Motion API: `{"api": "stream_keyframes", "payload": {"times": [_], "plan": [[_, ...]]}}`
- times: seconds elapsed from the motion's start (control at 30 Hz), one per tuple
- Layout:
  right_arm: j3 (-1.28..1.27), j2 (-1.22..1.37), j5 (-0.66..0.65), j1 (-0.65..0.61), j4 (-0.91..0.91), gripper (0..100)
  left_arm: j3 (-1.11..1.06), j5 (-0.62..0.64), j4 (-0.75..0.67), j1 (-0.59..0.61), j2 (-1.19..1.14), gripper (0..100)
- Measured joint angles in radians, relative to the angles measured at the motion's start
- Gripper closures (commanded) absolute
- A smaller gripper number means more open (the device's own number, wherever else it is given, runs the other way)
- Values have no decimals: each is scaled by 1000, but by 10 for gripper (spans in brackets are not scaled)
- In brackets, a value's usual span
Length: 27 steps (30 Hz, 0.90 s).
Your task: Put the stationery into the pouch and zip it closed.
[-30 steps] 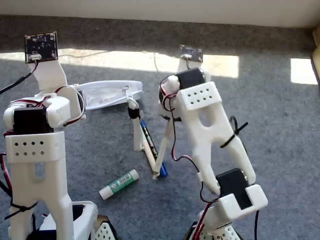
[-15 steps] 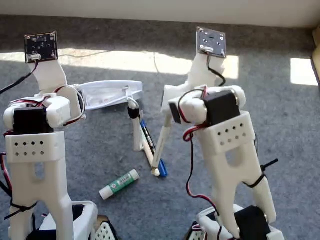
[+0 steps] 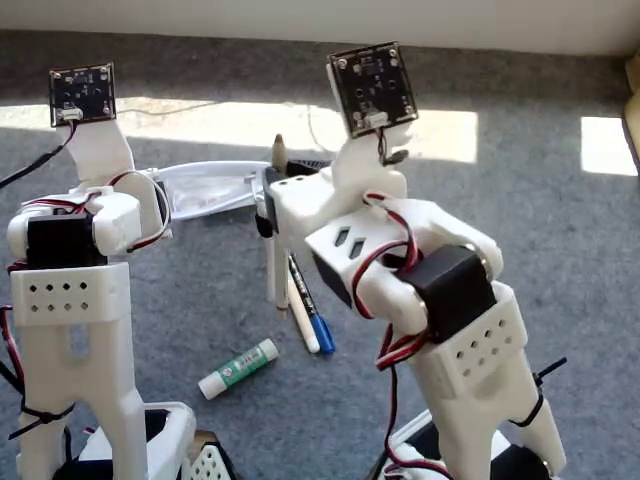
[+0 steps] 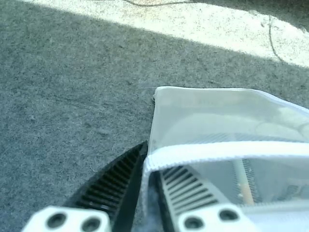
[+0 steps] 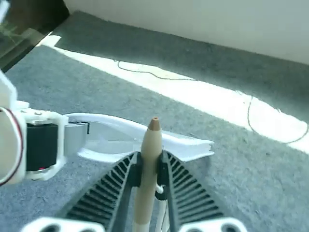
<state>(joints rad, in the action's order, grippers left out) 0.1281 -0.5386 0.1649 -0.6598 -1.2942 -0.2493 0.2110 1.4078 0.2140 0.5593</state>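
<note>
- Pouch: white, translucent, soft-walled, mouth open; held above grey carpet at 10 o'clock in the high view, with free carpet at its 12 o'clock.
- Left gripper: ribbed black fingers pinched on the pouch's stitched rim; the left wrist view gives this grip up close.
- Right gripper: fingers clamped on a tan pencil, tip up, at the pouch's 3 o'clock end.
- The high view adds loose pens at the pouch's 5 o'clock, and a round glue stick at their 7 o'clock, apart from them.
</note>
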Motion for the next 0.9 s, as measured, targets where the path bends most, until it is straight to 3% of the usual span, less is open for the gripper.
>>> {"api": "stream_keyframes", "payload": {"times": [0.47, 0.9], "plan": [[0, -2, -160, -109, 299, 976, 0, 0, 0, 0, 0, 993], [0, -2, -173, -109, 580, 976, 0, 0, 0, 0, 0, 993]]}}
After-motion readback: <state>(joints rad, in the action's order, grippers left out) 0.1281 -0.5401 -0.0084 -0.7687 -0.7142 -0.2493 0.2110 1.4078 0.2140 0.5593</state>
